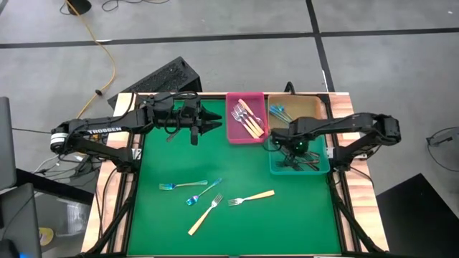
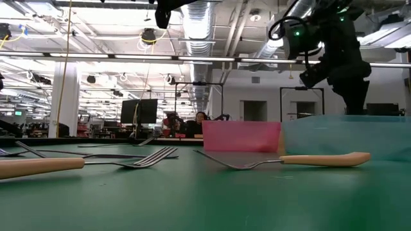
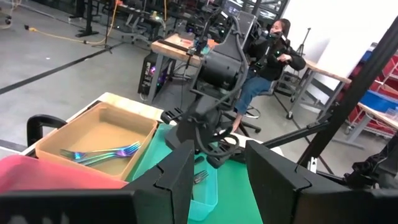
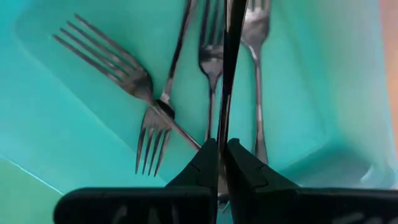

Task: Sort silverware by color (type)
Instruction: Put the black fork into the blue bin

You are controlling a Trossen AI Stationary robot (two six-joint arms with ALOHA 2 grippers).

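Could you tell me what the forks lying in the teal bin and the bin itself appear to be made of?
The dark slim forks look like metal with a glossy finish: light glints along their tines and thin handles. The teal rectangular bin seems to be smooth plastic, judging by its even colour and rounded moulded corners. The right gripper is shut on one dark fork handle above the bin.

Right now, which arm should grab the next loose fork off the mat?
Probably left. Its pincer is open and empty above the mat; the right pincer is over the teal bin, shut on a dark fork.
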